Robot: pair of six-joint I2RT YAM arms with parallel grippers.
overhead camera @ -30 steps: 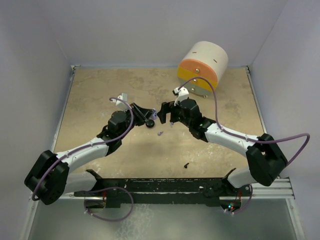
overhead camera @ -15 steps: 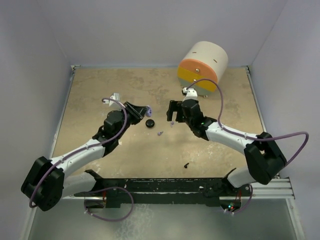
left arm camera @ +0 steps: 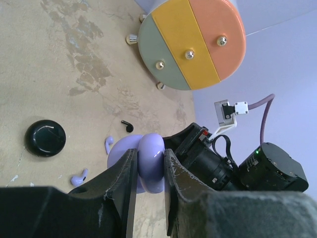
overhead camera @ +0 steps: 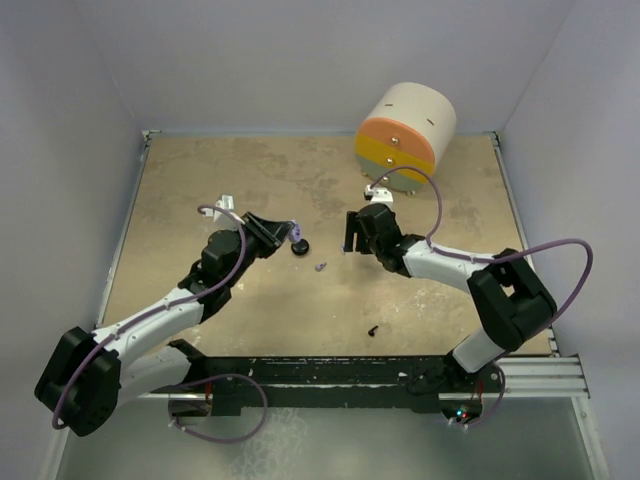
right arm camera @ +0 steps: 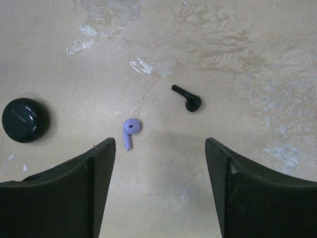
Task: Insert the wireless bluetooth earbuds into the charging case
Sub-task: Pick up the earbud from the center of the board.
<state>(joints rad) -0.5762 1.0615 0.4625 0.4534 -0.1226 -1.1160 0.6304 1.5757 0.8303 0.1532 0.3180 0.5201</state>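
Observation:
My left gripper [left arm camera: 150, 152] is shut on a rounded lilac charging case [left arm camera: 151, 166], held well above the table; from above the gripper [overhead camera: 290, 232] is left of centre. A lilac earbud [right arm camera: 130, 130] and a black earbud [right arm camera: 188, 99] lie on the table ahead of my right gripper [right arm camera: 161, 144], which is open with nothing between its fingers. The lilac one lies close to its left finger. From above, the right gripper [overhead camera: 350, 240] hangs right of the lilac earbud [overhead camera: 321, 267]. Another black earbud [overhead camera: 372, 329] lies nearer the bases. The left wrist view shows two lilac earbuds [left arm camera: 79, 177] by the case.
A black round puck [overhead camera: 299, 246] sits on the table between the grippers, at the left of the right wrist view [right arm camera: 25, 119]. A cream drum with an orange, yellow and green face [overhead camera: 405, 135] lies at the back right. Pale walls enclose the table.
The grippers, nearly touching before, have drawn apart. The left one pulled back left with the lilac case. The right one moved down and to the right and its jaws narrowed somewhat.

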